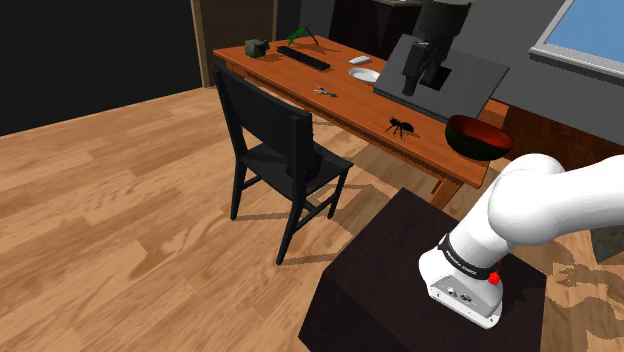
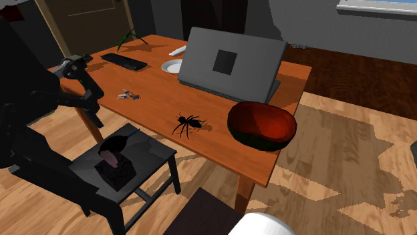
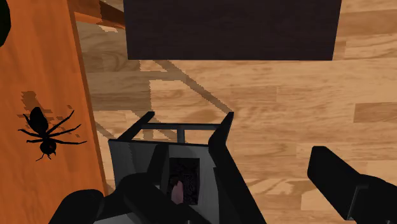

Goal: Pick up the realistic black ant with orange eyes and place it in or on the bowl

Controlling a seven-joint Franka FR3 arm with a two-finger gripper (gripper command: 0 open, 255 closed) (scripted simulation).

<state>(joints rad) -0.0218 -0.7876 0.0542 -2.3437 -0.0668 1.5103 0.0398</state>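
Here, your ant [image 2: 188, 125] is a small, all-black figure with a segmented body and thin legs splayed outward, casting a soft shadow. You find it lying on the orange-brown wooden table [image 2: 160, 100], near the front edge, just beside the bowl [image 2: 262, 125] but not touching it, with the grey laptop [image 2: 230, 63] behind it. The bowl is dark outside and deep red inside.

Your gripper [image 1: 425, 85] hangs beside the table, released and grasping nothing. In the wrist view its two black fingers [image 3: 340, 181] stand wide apart, the black chair [image 3: 210, 153] below them and the ant off to one side on the table.

The ant's eyes are too small for you to tell their colour. A dark lump with a pinkish part lies on the chair seat, and you cannot make out what it is. The arm [image 1: 530, 215] wears a dark band with white lettering, too small to read.
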